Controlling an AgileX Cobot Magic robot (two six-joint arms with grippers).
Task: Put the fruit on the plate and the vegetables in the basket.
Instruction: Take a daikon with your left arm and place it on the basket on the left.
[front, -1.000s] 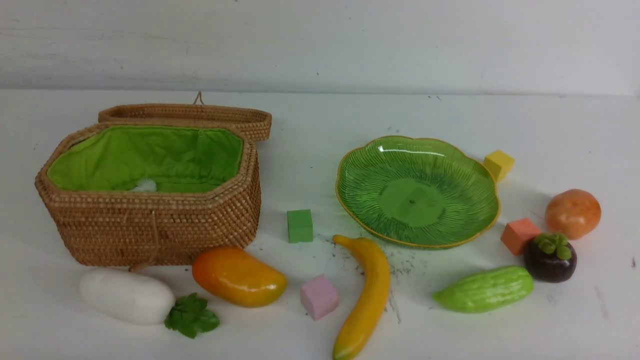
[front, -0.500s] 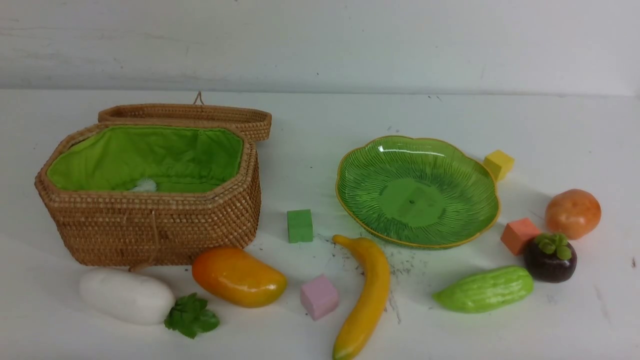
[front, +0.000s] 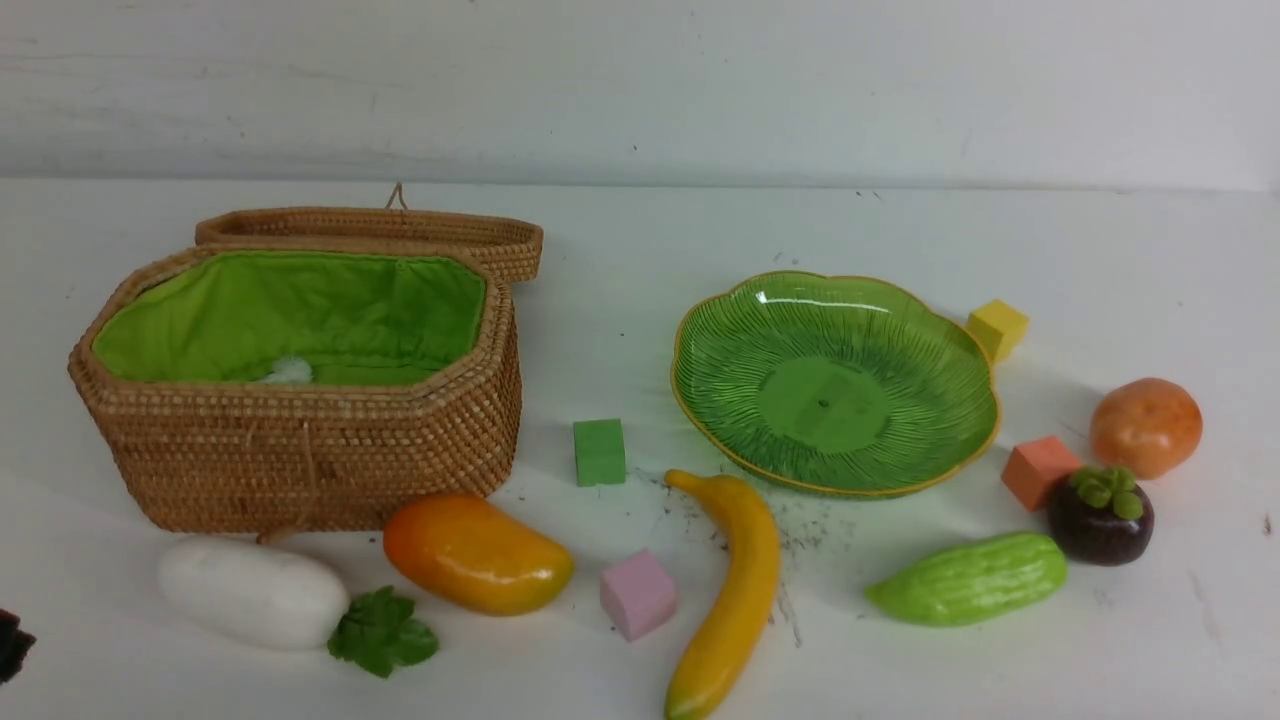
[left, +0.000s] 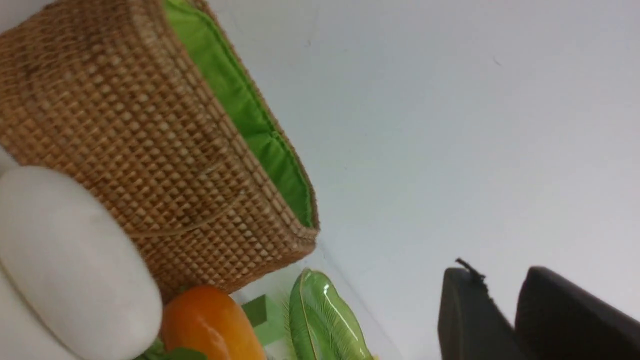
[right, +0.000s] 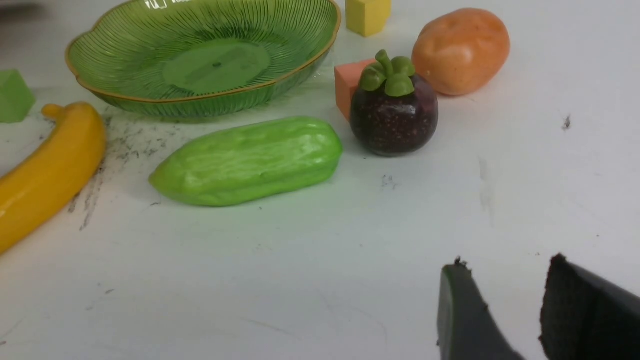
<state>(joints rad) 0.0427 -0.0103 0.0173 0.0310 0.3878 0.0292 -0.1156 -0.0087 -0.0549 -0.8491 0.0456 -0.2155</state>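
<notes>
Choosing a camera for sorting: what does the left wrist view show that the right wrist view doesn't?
Only left wrist: basket, radish, mango. Only right wrist: banana, gourd, mangosteen, tomato, orange cube, yellow cube. Both: plate, green cube.

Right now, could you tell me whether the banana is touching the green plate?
Apart. The right wrist view shows a strip of bare table between the banana and the plate.
</notes>
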